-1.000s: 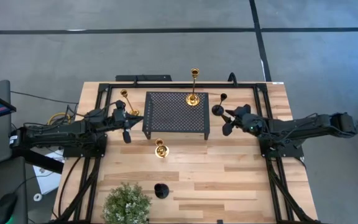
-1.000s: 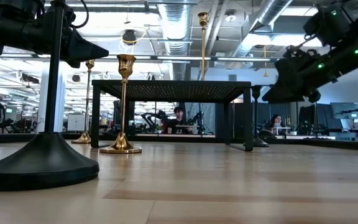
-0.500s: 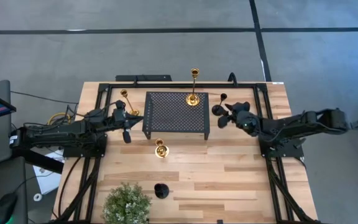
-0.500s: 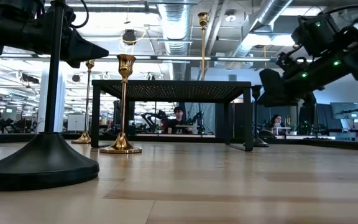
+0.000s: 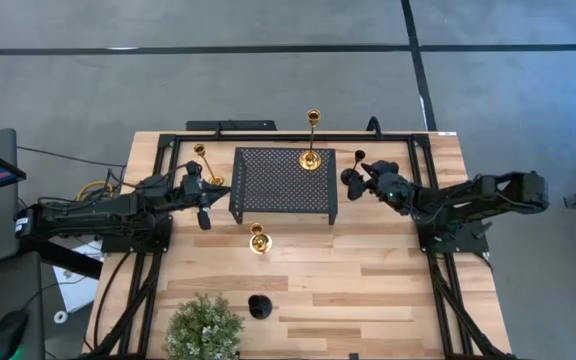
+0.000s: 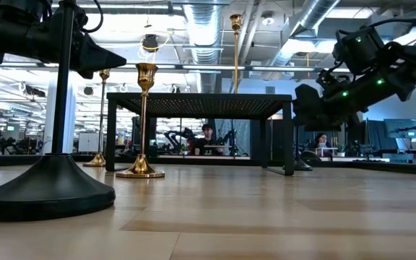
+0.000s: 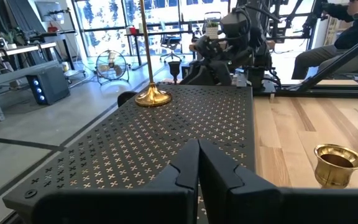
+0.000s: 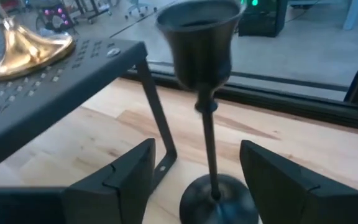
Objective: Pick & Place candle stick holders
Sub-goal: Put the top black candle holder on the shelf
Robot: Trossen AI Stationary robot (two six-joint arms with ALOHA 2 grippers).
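Candle stick holders: five on the table (image 5: pixel 388 290); target looks like the black holder (image 5: pixel 350 176) standing upright just off the black perforated stand (image 5: pixel 282 182), at the stand's 3 o'clock.
Change: right end effector (image 5: pixel 364 184) has moved in toward the stand over the last second and widened; its fingers (image 8: pixel 114 177) now sit either side of the black holder's stem, not touching.
Right state: part open, nothing held.
Meaning: pre-grasp looks lined up; closing on the stem is the likely next step.
Others: tall gold holder (image 5: pixel 311 157) on the stand's far edge; second tall gold (image 5: pixel 211 180) at its 9 o'clock; short gold (image 5: pixel 258 240) at 6 o'clock; second black (image 5: pixel 259 305) near the green plant (image 5: pixel 204 328).
Left end effector (image 5: pixel 204 212): closed, empty, unchanged at the stand's 9 o'clock.
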